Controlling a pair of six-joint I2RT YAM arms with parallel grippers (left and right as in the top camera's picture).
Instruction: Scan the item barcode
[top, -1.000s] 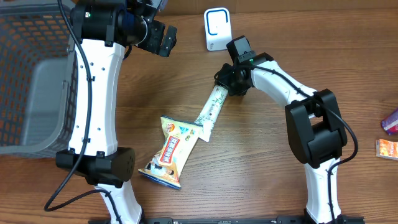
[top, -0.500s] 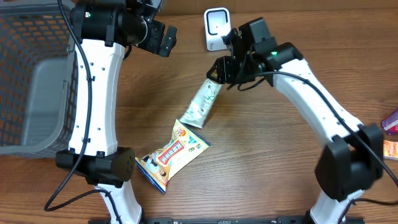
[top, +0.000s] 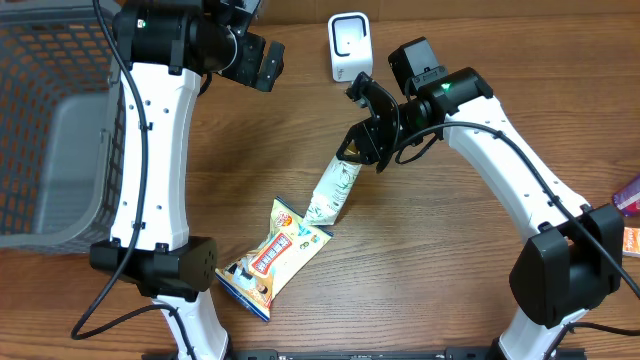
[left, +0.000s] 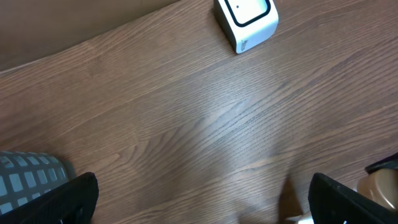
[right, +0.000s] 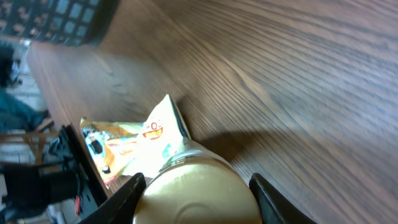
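Right claw (top: 361, 143) clamps the tube (top: 335, 188) at its upper end; the tube slants to lower left, and the scanner (top: 349, 47) is near, toward top centre.

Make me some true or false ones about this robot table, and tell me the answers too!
1. The right gripper holds the tube by its gold cap. True.
2. The left gripper holds the snack bag. False: it is open and empty, and the bag lies on the table.
3. The scanner sits in the basket. False: it stands on the table, and the basket is far to the left.
4. The scanner is white. True.
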